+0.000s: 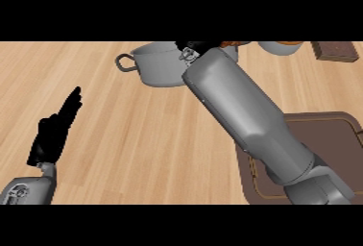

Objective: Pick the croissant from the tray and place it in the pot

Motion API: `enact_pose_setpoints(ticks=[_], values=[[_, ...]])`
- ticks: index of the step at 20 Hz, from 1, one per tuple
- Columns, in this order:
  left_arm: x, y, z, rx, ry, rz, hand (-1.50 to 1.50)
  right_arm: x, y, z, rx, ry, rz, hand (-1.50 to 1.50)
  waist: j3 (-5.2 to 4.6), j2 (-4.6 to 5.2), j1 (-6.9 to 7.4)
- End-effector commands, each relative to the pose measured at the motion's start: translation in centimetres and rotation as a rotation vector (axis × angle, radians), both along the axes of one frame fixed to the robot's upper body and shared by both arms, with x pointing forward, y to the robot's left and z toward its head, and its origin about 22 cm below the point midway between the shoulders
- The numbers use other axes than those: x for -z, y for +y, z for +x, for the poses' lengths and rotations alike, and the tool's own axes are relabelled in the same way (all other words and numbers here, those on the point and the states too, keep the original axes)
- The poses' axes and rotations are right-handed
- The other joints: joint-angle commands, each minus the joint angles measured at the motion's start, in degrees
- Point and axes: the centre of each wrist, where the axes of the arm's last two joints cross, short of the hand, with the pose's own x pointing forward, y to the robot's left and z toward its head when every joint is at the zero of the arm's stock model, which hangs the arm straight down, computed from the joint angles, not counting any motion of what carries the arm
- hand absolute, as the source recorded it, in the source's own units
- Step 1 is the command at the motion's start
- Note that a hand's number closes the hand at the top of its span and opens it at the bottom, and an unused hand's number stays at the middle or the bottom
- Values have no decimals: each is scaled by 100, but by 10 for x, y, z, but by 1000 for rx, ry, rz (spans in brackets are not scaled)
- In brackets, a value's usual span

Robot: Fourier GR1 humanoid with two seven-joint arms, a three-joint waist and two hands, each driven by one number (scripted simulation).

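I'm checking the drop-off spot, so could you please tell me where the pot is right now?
In the head view, the pot stands at the counter's far edge, centre-left, its handle pointing left; the right forearm reaches across its right side.

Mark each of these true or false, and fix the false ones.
1. The right forearm reaches across to the pot. True.
2. The left hand grips the pot's handle. False: it rests open at the left, fingers straight, far from the pot.
3. The tray lies at the right of the counter. True.
4. The croissant lies on the tray. False: an orange-brown piece shows by the right hand at the pot's rim.
5. The pot is red. False: it is grey.
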Motion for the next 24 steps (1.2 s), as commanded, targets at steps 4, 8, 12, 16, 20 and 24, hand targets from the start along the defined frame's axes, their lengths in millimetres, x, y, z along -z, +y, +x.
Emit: enact_pose_setpoints(ticks=[4, 8, 12, 16, 20, 24], values=[[17, 6, -17, -34, -5, 12, 0, 26, -13, 23, 133, -19, 169, 150, 7, 2, -146], [9, 9, -18, -30, -8, 1, 0, 35, -23, 36, 134, 30, 166, 150, 11, -5, -182], [11, 28, -21, -51, -14, 1, 0, 62, -37, 45, 140, 94, 114, 150, 7, 33, -216], [4, 26, -19, -36, -3, 2, 0, 69, -53, 51, 135, 74, 242, 150, 18, 67, -204], [11, 8, -19, -32, -25, -4, 0, 78, -68, 55, 131, 44, 376, -150, 21, 110, -158], [4, 8, -18, -27, -22, -9, 0, 91, -75, 56, 72, 17, 419, -150, 26, 84, -185]])
